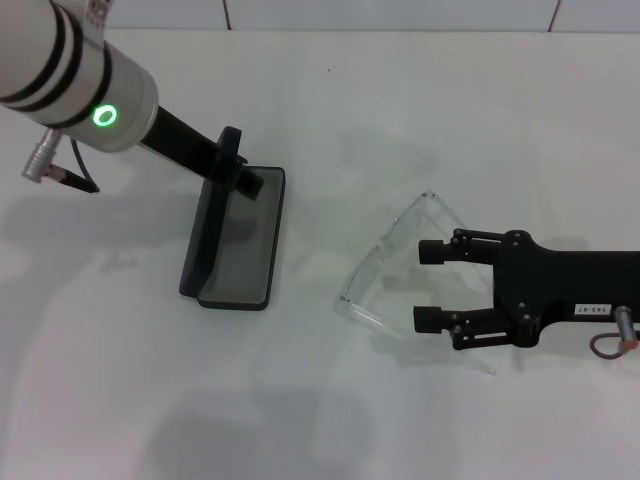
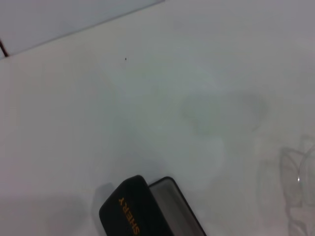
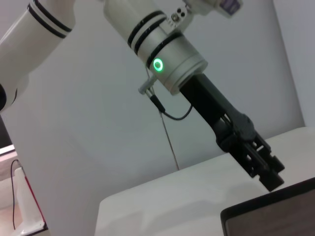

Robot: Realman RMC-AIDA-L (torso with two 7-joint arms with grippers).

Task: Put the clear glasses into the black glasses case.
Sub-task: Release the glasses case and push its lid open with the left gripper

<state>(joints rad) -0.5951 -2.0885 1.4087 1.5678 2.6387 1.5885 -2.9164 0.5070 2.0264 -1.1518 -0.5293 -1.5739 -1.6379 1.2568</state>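
– So, what was closest to the robot?

– On its right side, the right gripper (image 1: 429, 286) lay low over the white table (image 1: 420, 100). Its two black fingers (image 1: 434, 252) were spread wide apart and pointed to the robot's left. They held nothing.

– Where were the glasses?

– The glasses (image 1: 385, 262) lay flat on the table, by those fingertips. The see-through front piece was just past the tips, on the side toward the case. The two thin side arms ran back toward the gripper. One went along the near side of it and one along the far side. I could not tell if the fingers touched the plastic.

– And the case?

– The case (image 1: 243, 243) sat further over to the robot's left, a little apart from the glasses. It was open. The bottom half lay flat with its grey inside facing up. The lid (image 1: 203, 235) stood up on its long edge. In the left wrist view the lid had small orange letters (image 2: 129, 216) on its black outside.

– Was anything holding it?

– No. The left gripper (image 1: 238, 166) came down from the far left. It hung above the far end of the lid.
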